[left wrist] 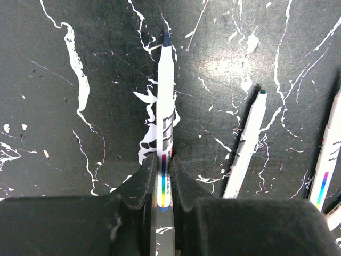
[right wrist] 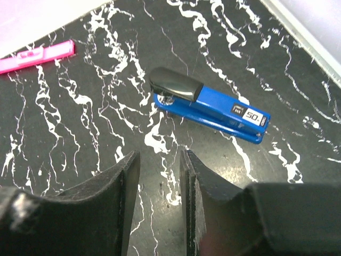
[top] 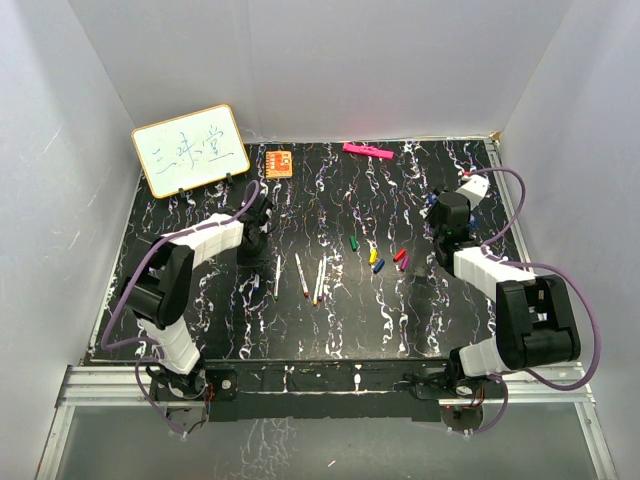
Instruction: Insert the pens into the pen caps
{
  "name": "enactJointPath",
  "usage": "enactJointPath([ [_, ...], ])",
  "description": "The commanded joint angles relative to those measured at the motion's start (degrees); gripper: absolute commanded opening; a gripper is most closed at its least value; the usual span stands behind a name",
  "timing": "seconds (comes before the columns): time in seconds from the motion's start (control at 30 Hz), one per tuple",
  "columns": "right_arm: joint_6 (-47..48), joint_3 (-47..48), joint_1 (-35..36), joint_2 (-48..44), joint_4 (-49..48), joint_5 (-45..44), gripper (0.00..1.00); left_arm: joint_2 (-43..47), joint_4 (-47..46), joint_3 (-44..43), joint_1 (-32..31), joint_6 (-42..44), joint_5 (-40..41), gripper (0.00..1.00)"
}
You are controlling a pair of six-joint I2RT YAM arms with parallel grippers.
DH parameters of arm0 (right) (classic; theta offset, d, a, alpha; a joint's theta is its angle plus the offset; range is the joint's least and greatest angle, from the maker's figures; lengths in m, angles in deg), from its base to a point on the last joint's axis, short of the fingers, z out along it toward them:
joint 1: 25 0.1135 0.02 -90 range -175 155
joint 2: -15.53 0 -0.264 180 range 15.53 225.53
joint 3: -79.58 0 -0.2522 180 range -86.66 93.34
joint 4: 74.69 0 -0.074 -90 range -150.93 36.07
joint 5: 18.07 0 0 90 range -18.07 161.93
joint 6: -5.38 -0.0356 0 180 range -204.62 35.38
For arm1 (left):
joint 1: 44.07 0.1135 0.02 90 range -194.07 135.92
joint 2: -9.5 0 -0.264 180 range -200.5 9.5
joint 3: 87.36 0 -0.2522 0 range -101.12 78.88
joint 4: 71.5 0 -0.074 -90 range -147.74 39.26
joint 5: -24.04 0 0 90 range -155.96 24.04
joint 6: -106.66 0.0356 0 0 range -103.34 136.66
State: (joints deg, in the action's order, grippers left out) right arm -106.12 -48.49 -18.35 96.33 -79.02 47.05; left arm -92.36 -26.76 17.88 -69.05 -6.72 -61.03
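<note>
Grasp step: the left end effector (left wrist: 163,184) closes narrowly on the rear of 1 pen (left wrist: 165,122) lying on the bench (left wrist: 64,160), while the right end effector (right wrist: 160,176) hangs empty, slightly parted, near a stapler (right wrist: 213,109). We judge the right must next fetch the stapler.

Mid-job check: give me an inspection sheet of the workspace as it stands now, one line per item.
Surface: black marbled table, no spills seen.
Job's things: pens lie side by side mid-table; caps loose to their right, none fitted.
Clutter: stapler, pink bar, orange item, all towards the back.
Grippers: left gripper straddles the rear end of the blue-tipped pen, grip uncertain; right gripper open, empty, near the stapler.
Cables: purple cables on both arms, clear of the pens.
Surroundings: white walls; whiteboard back left.
</note>
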Motion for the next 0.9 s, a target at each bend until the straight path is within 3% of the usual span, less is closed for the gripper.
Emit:
enactJointPath([
  [0.0, -2.61, 3.43, 1.02, 1.60, 4.11, 0.99, 0.30, -9.70, 3.78, 4.99, -0.63, 0.18, -1.04, 0.00],
  [0.27, -1.10, 5.48, 12.08, 6.33, 10.23, -4.52, 0.30, -3.05, 2.97, 5.27, -0.60, 0.09, -0.21, 0.00],
  [0.53, -6.38, 4.52, 17.00, 5.25, 14.94, 3.41, 0.23, 4.46, 4.08, 4.32, -0.61, 0.27, 1.20, 0.00],
  [0.7, -10.53, 4.37, 19.40, 3.86, 19.56, 3.58, 0.26, 7.86, 3.85, 4.17, -0.67, 0.29, 1.97, 0.00],
  [0.87, -14.36, 4.33, 23.52, 3.76, 23.34, 2.13, 0.35, 9.52, 4.81, 3.47, -0.67, 0.76, 3.52, 0.00],
])
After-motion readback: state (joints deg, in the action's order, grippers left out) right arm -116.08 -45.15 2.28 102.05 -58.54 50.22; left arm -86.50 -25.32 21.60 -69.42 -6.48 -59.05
